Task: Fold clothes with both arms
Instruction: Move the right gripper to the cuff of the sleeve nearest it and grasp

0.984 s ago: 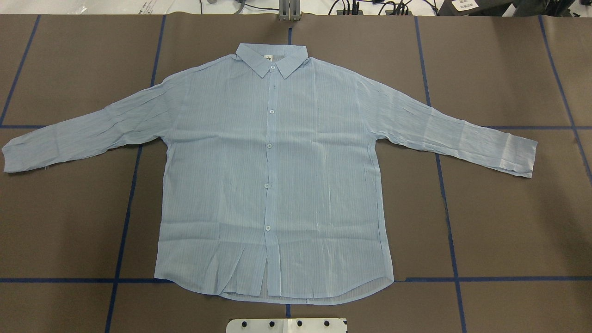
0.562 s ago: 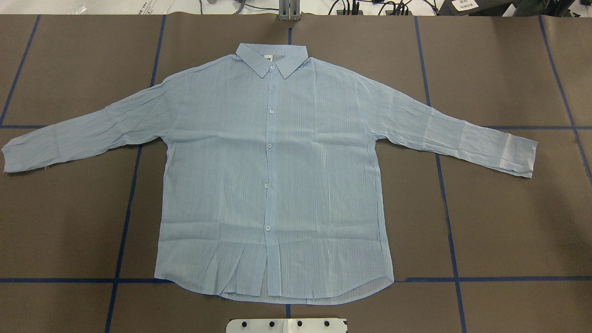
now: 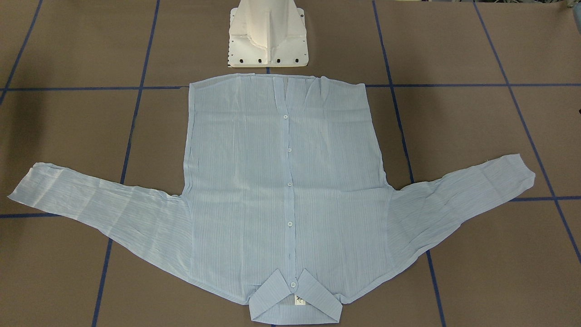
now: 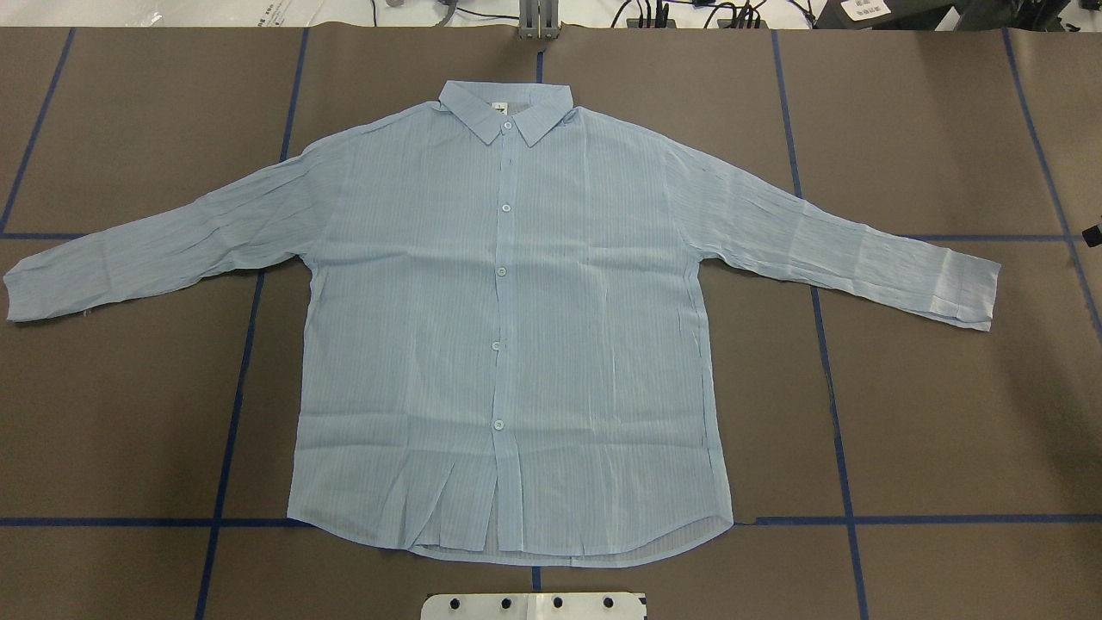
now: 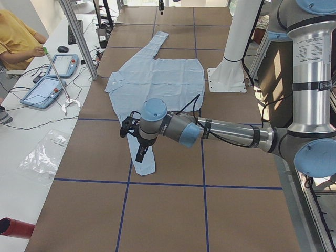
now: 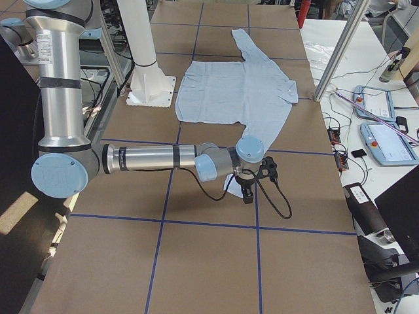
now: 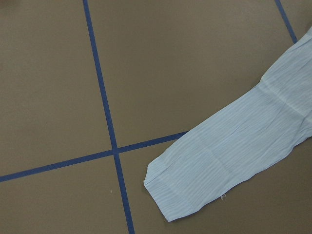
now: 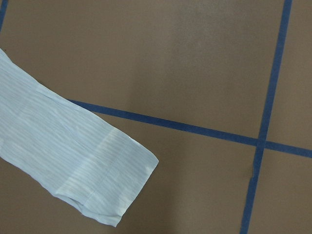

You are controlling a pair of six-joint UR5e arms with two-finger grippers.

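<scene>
The light-blue striped shirt point(image 4: 508, 327) lies flat and buttoned on the brown table, collar at the far side, both sleeves spread out. In the exterior left view my left gripper point(image 5: 140, 152) hangs high above the end of the near sleeve point(image 5: 143, 165). I cannot tell if it is open. The left wrist view shows that cuff point(image 7: 195, 185) and no fingers. In the exterior right view my right gripper point(image 6: 247, 194) hangs over the other cuff point(image 6: 230, 186), state unclear. The right wrist view shows this cuff point(image 8: 112, 180). A black sliver point(image 4: 1093, 232) shows at the overhead view's right edge.
The white pedestal base point(image 3: 268, 36) stands at the shirt's hem. Blue tape lines point(image 4: 232, 413) cross the table. Beyond the far edge stand metal posts point(image 5: 79, 37), tablets point(image 5: 50, 79) on a white bench, and a person in yellow point(image 5: 16, 37).
A small black part has come into the overhead view at the right edge, near the right sleeve's end. The shirt has not moved.
</scene>
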